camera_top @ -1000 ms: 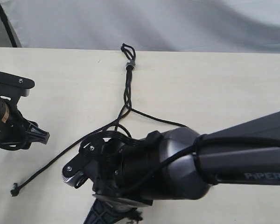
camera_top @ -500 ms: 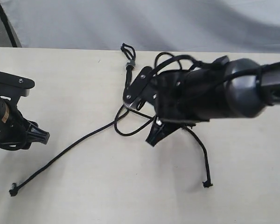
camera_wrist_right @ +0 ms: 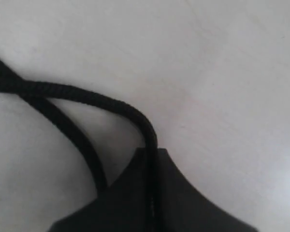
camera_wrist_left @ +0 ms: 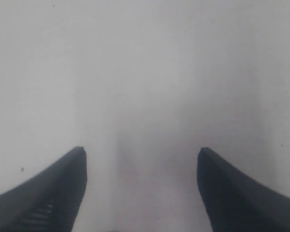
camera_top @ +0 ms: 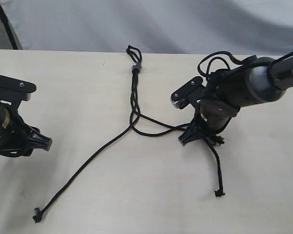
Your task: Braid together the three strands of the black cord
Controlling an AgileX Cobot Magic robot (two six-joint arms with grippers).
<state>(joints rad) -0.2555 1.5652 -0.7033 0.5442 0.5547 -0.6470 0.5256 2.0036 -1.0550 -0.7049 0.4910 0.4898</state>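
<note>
Motion in the last 1 second carried the right gripper (camera_top: 186,140) from the cord's left to its right, fingers (camera_wrist_right: 174,193) pinched on 1 strand (camera_wrist_right: 111,102), which looks to lay 1 more crossover in the black cord (camera_top: 135,92) stretched on the table (camera_top: 88,87), while the left gripper (camera_wrist_left: 141,152) idles with fingers spread.

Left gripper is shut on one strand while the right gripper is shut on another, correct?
No. The left gripper is open and holds nothing, as the left wrist view shows. The right gripper is shut on a strand.
</note>
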